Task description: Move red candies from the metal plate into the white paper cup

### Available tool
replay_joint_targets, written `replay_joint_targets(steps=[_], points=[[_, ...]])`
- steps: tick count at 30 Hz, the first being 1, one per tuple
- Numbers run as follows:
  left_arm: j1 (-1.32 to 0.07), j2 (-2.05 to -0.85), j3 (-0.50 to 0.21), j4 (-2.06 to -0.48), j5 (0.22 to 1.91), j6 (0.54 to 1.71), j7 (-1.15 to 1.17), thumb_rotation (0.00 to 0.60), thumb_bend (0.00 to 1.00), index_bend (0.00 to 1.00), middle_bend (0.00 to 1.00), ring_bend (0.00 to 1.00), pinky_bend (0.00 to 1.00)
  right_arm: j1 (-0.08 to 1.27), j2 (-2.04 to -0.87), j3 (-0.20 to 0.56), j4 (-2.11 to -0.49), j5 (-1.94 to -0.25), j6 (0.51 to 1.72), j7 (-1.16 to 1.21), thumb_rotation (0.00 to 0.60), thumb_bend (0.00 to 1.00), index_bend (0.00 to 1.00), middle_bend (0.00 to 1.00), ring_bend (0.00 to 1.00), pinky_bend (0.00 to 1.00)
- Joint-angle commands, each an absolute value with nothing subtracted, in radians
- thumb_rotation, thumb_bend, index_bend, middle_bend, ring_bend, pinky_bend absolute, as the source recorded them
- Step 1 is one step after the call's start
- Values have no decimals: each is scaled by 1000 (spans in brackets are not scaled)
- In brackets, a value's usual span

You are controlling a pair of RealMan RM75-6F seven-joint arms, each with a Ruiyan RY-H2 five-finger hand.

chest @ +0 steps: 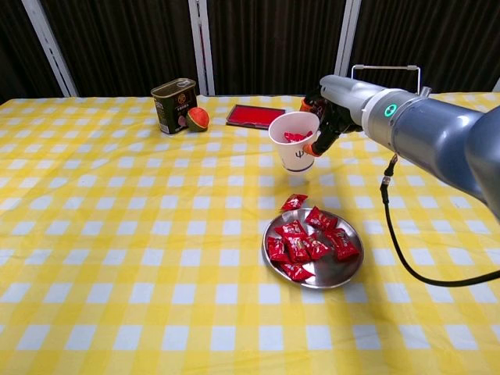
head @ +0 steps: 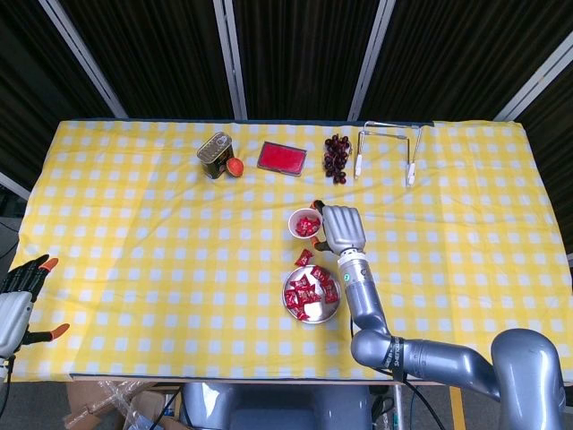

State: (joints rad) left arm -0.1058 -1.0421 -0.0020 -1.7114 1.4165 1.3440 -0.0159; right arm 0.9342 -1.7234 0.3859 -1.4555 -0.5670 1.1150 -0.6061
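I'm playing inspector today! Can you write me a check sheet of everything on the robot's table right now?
Surface: table under a yellow checked cloth.
Job's things: white paper cup with red candies inside, lifted off the cloth; metal plate holding more red candies; one candy lies beside the plate.
Clutter: tin can, small round fruit, red tray, dark grapes, wire rack.
Hands: right hand holds the cup; left hand open, fingers over the table's left edge.
Cables: black cable hanging from the right arm.
Surroundings: dark curtains.

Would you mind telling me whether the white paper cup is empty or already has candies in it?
Not empty: red wrappers show inside the white paper cup, which the right hand grips. How many cannot be told.
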Motion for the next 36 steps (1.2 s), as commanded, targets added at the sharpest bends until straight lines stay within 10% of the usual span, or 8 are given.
replay_joint_targets(steps=[1,17,25,36], points=[[-106,-1042,-2,-1711,1415,1343,-15,600,27,0,0,0,0,930,-1724,380,-1447,-555,1107,-606,600,372,379,868,924,1000],[-107,-1043,-3,-1713,1412,1342,-11,600,27,0,0,0,0,916,-1705,367,-1446,-508,1104,-627,600,372,379,868,923,1000],[-106,-1044,-3,-1713,1412,1345,-7,600,27,0,0,0,0,913,-1691,359,-1466,-484,1119,-654,600,371,120,868,914,1000],[-105,-1044,-3,-1712,1415,1349,-6,600,27,0,0,0,0,906,-1669,356,-1501,-483,1153,-674,600,372,52,868,908,1000]])
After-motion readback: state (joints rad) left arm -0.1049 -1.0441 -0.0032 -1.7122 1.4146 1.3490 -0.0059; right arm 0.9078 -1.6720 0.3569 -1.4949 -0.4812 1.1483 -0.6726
